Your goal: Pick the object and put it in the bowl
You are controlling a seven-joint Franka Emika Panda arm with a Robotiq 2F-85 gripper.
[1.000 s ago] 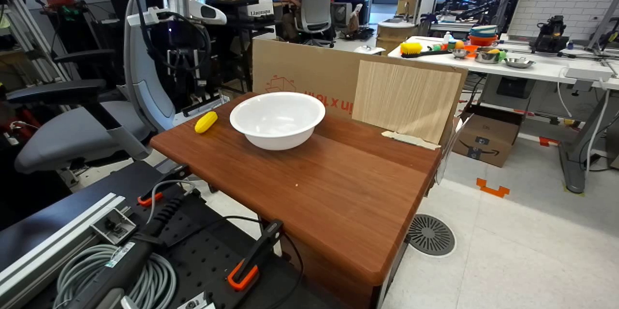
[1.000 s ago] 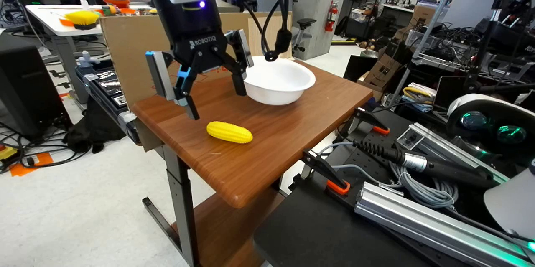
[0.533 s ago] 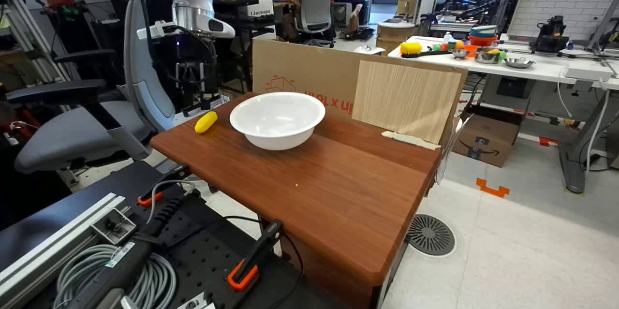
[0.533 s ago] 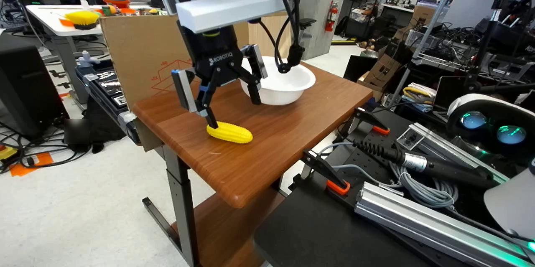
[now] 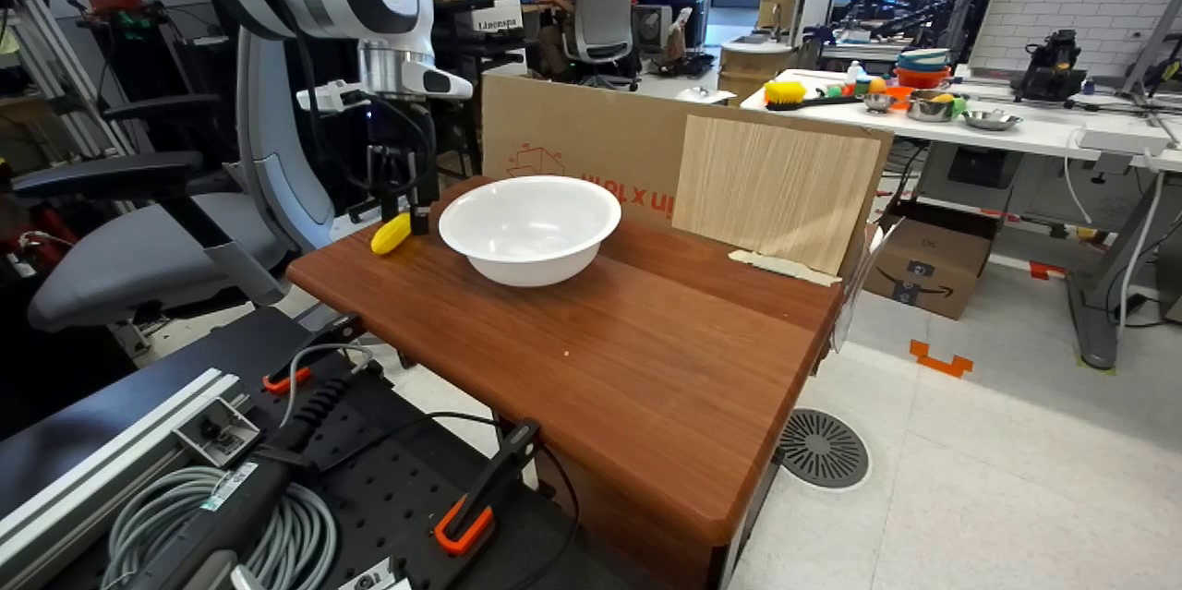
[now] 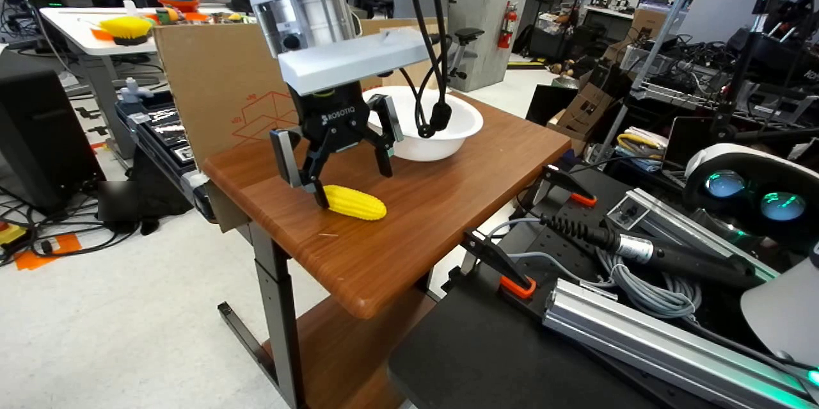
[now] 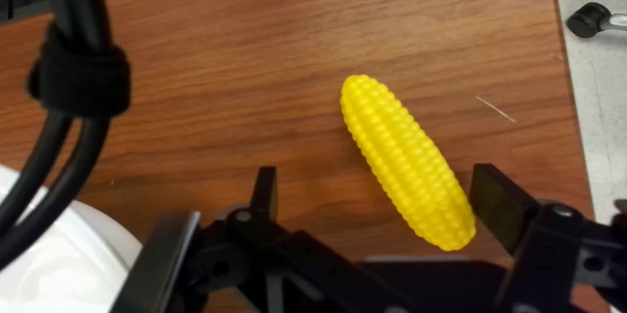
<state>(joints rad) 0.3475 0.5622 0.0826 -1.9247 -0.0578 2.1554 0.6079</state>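
Observation:
The object is a yellow corn-shaped piece lying on the brown table, in both exterior views [image 5: 391, 236] [image 6: 357, 203] and the wrist view [image 7: 406, 163]. My gripper [image 6: 354, 185] is open and low over the table, with its fingers on either side of one end of the corn. In the wrist view, the gripper [image 7: 376, 180] has its right finger close beside the corn, and a wide gap shows to the left finger. I cannot tell whether the right finger touches. The white bowl [image 5: 531, 272] stands close by on the table; it also shows in the wrist view [image 7: 63, 266].
A cardboard sheet [image 5: 591, 133] stands upright along the table's back edge. Black clamps with orange ends [image 6: 499, 262] grip the edge of a black board beside the table. Dark cables [image 7: 81, 78] hang from the arm in the wrist view. The corn lies near a table edge.
The gripper has come down from above the table to the corn, with its fingers now low on either side of one end. The corn and the bowl have not visibly moved.

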